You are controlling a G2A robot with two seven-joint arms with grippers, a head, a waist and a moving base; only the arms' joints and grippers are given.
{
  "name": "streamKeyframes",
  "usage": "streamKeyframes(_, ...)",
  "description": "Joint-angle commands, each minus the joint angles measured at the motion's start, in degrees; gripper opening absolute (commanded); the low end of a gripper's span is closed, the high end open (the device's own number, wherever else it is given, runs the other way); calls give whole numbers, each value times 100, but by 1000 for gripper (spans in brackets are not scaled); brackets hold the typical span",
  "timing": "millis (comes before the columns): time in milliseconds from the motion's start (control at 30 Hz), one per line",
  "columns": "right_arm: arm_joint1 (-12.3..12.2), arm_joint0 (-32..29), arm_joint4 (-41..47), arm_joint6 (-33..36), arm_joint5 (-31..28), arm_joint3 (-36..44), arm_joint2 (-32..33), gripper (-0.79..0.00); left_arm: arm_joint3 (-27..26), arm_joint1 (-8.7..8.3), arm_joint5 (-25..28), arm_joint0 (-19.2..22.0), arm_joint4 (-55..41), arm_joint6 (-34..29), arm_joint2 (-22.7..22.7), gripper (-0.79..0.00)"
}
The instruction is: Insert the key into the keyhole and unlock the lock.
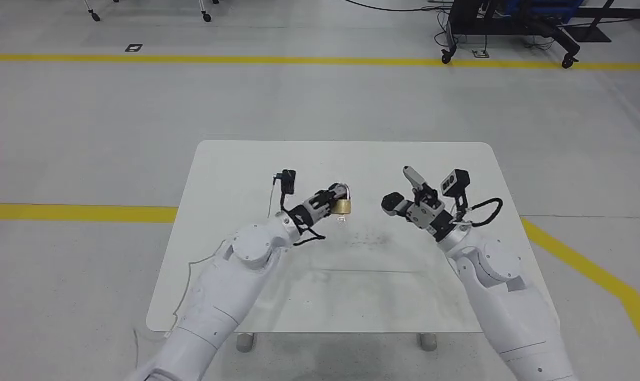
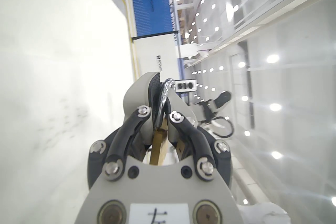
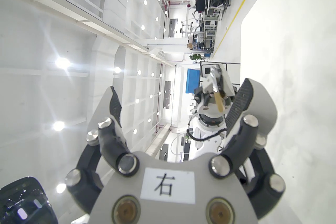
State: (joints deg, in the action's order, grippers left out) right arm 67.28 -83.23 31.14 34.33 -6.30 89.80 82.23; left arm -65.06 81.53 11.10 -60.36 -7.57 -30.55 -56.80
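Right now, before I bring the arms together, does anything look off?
Yes: the right tool is open and empty, odd for an insertion, facing the lock clamped in the left tool above the table. Nothing looks damaged.

Our left gripper (image 2: 164, 88) clamps the lock (image 2: 158, 142), brass body between the fingers (image 2: 136, 96), silver shackle (image 2: 166, 89) reaching out toward their tips. Farther off we see the right gripper (image 2: 222, 101), with the white table (image 2: 52, 51) below.

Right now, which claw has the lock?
The left claw: it is shut on the brass lock, gripping it by its sides. The right claw is open and empty.
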Motion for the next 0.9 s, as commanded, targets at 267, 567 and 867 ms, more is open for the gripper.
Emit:
streamKeyframes(267,-7,-21,-11,-3,12,19,52,0,393,18,-1170,434,1272,-862,589,-785)
streamKeyframes(567,-7,-21,-11,-3,12,19,52,0,602,19,-1775,574,1801,-983,763,0)
streamKeyframes(867,-7,-21,-11,-3,12,19,52,0,159,-54,-1188,191,916,-446,112,0)
